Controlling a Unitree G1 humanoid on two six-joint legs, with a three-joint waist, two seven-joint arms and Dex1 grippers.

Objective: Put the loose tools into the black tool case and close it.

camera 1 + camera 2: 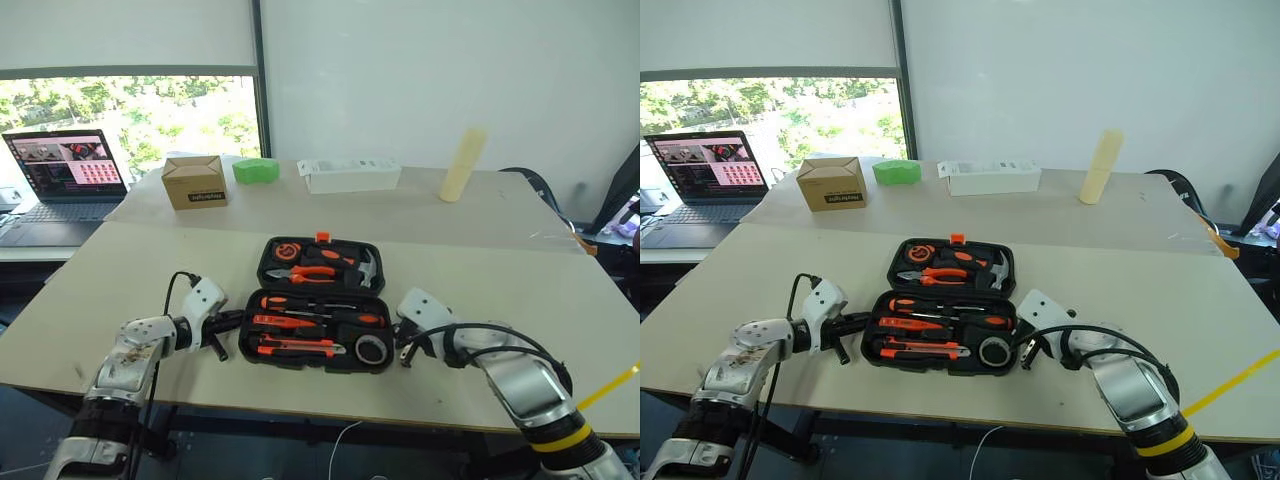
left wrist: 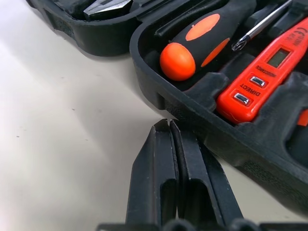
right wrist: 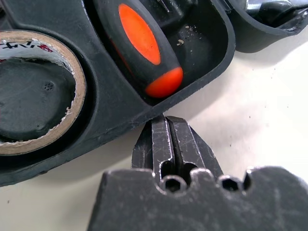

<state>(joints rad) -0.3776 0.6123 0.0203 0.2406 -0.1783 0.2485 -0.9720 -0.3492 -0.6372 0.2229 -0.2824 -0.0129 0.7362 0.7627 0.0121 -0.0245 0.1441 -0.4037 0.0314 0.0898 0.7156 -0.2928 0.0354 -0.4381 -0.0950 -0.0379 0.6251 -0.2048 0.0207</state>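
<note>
Table (image 1: 520,330), case (image 2: 159,86) rim at pinched fingertips (image 2: 166,126)

A big pale table (image 1: 120,290) holds everything. The open black case (image 1: 318,305) lies near the front edge, in the middle. Along the back edge sit a brown box (image 1: 194,181), a green thing (image 1: 256,171), a long white box (image 1: 349,176) and a tall yellowish roll (image 1: 463,164). A laptop (image 1: 62,185) sits by the left edge.
</note>
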